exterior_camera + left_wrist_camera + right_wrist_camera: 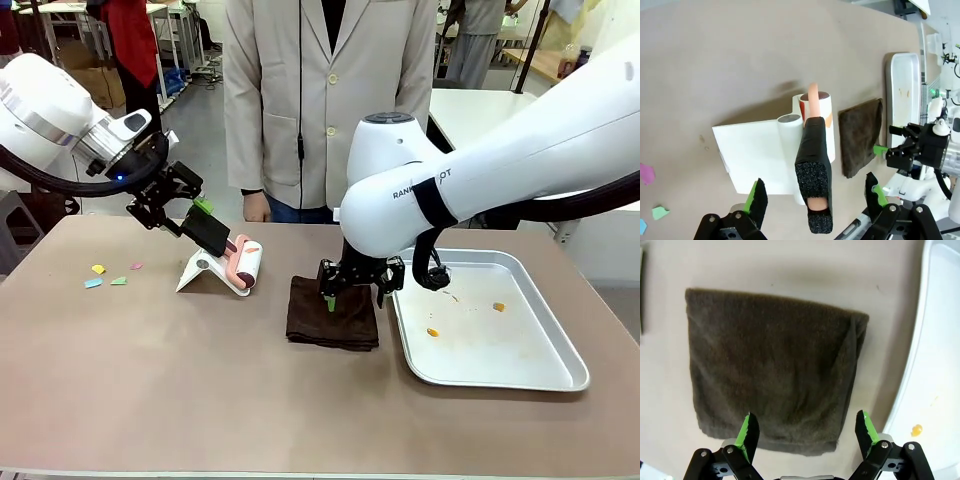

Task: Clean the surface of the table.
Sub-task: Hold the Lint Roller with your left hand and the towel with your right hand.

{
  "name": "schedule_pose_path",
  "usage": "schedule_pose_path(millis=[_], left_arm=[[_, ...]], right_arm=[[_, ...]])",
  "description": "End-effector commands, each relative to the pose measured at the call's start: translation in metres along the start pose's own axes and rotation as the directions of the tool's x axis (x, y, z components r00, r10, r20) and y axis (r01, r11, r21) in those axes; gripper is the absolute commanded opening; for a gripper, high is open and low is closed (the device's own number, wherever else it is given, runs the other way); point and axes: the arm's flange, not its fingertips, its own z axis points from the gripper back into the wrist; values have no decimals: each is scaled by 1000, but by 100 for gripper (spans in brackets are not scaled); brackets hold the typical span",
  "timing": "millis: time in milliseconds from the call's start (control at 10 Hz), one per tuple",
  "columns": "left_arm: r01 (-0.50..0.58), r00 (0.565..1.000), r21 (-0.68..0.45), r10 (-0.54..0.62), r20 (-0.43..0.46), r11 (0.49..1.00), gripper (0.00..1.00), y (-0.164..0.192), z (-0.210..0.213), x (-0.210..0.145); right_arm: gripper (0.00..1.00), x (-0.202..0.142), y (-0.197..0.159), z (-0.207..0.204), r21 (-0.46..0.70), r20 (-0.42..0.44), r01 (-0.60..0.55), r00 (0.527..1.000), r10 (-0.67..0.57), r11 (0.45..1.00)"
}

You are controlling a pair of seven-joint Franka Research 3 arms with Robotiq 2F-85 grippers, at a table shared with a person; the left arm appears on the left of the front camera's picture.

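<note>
Left gripper [815, 197]: my jaws are spread wide, one finger on each side of the black foam grip [813, 170] of the lint roller [246, 262]. A gap shows between each green pad and the grip, so nothing is clamped. The roller rests in its white stand [199, 272] on the table [200, 390], handle tilted up toward me.

Right gripper [806, 430]: my jaws are equally wide and hold nothing. They point down at the near edge of the folded dark brown cloth [775, 365], which lies flat on the table just beside the metal tray [480, 345]. One green fingertip [330, 303] sits low against the cloth (I cannot tell if it actually touches).

The table spans the whole front view. Coloured paper scraps [105, 276] lie on its left part, and small orange bits [433, 332] lie in the tray.
</note>
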Motion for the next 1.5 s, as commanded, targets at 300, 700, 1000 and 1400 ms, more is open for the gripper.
schedule_pose_path(millis=[300,700,1000,1400], left_arm=[[22,1000,-17,-22,-8,1000,100,-1,-7,-7],[30,1000,-31,-30,5,999,100,-4,-8,-8],[25,1000,-16,-25,4,1000,80,-7,-9,-8],[30,999,-2,-30,27,1000,0,-17,-10,-8]], right_arm=[[100,7,-5,-16,52,18,64,998,-65,997],[100,7,-4,-17,59,6,54,999,-54,997],[100,12,-6,-26,57,3,55,998,-55,997],[0,11,-11,-27,76,17,55,998,-57,996]])
